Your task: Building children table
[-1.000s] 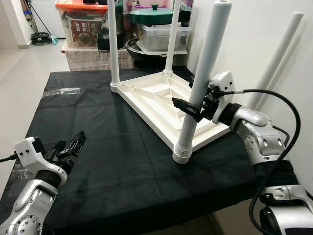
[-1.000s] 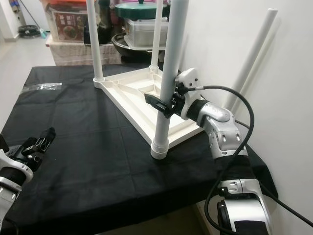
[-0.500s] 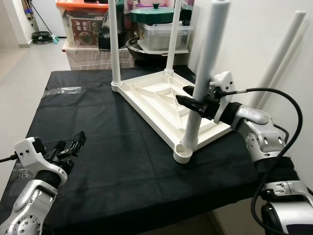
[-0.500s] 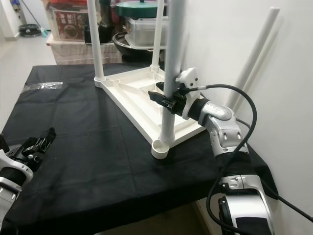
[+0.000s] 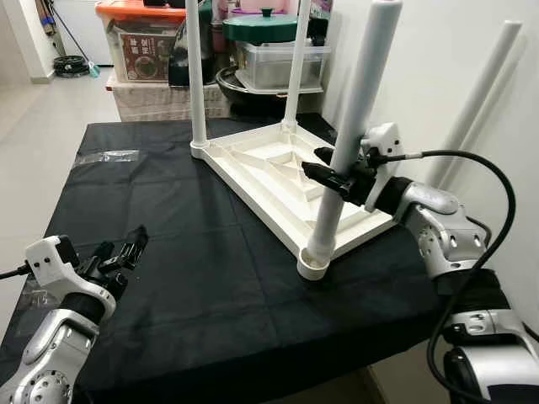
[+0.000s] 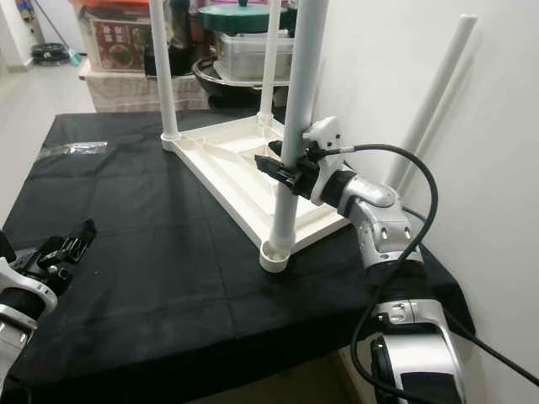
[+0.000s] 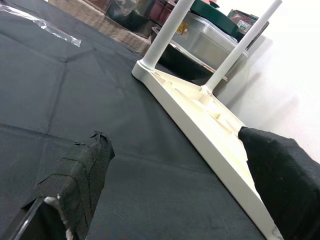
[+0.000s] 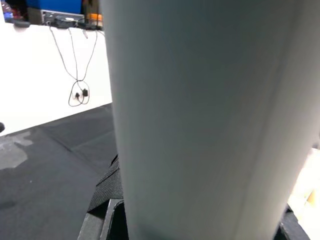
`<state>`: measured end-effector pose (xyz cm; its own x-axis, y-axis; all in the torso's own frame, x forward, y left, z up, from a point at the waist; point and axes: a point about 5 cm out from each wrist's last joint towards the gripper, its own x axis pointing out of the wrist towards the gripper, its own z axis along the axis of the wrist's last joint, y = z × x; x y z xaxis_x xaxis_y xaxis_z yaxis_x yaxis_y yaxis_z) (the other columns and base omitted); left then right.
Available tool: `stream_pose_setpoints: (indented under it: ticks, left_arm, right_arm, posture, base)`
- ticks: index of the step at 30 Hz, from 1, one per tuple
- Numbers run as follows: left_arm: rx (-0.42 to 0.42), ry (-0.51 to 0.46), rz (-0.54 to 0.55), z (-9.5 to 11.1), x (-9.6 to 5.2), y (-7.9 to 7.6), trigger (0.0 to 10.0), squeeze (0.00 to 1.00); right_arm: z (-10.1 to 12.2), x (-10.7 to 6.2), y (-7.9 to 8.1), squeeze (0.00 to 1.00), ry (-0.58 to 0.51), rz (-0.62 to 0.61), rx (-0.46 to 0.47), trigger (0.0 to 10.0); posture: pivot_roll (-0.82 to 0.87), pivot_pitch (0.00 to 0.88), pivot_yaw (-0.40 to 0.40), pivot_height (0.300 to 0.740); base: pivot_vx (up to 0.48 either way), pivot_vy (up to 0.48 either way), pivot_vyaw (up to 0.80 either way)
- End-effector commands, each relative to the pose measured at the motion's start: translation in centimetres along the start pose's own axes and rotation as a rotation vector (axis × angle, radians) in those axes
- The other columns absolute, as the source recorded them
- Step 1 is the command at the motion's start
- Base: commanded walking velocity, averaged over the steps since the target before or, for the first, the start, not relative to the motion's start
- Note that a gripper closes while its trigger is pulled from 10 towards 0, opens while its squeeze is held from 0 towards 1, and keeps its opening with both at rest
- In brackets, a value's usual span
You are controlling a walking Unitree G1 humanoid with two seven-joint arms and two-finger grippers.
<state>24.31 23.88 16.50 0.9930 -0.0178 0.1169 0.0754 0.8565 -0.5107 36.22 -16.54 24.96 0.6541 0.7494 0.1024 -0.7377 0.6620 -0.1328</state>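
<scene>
right end effector (image 5: 324, 174) gripping table leg (image 5: 352, 126), near cloth edge (image 5: 404, 316)

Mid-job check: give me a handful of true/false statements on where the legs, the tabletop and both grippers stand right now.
1. The right gripper is clamped on the near leg. True.
2. The white tabletop lies upside down on the black cloth. True.
3. The left gripper holds a leg. False: it is open and holds nothing, over the cloth's near left part.
4. All four legs are fitted. False: three stand in the tabletop; the near leg is not fully in its socket.
5. The near leg's foot sits at the tabletop's near corner socket. True.
</scene>
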Motion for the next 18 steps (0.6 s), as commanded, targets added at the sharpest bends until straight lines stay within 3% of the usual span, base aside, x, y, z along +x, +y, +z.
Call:
stream_pose_setpoints:
  ticks: [1, 11, 18]
  left_arm:
    - [0.011, 0.020, 0.003, -0.2, -0.1, 0.0, 10.0, 0.00]
    - [0.007, 0.021, 0.003, -0.4, -0.2, -0.1, 10.0, 0.00]
    - [0.002, 0.023, 0.005, -0.4, -0.2, 0.1, 10.0, 0.00]
  right_arm:
    - [-1.5, -0.3, 0.2, 0.00, 0.048, 0.001, 0.061, 0.0]
    - [-2.7, -0.9, 0.9, 0.00, 0.113, 0.055, 0.031, 0.0]
    - [-3.2, -1.0, 0.6, 0.00, 0.152, 0.071, 0.092, 0.0]
  posture:
    - [-0.03, 0.000, -0.073, 0.740]
    - [-0.03, 0.000, -0.077, 0.740]
    - [-0.03, 0.000, -0.080, 0.740]
  base:
    - [0.000, 0.000, 0.00]
    - [0.000, 0.000, 0.00]
    - [0.000, 0.000, 0.00]
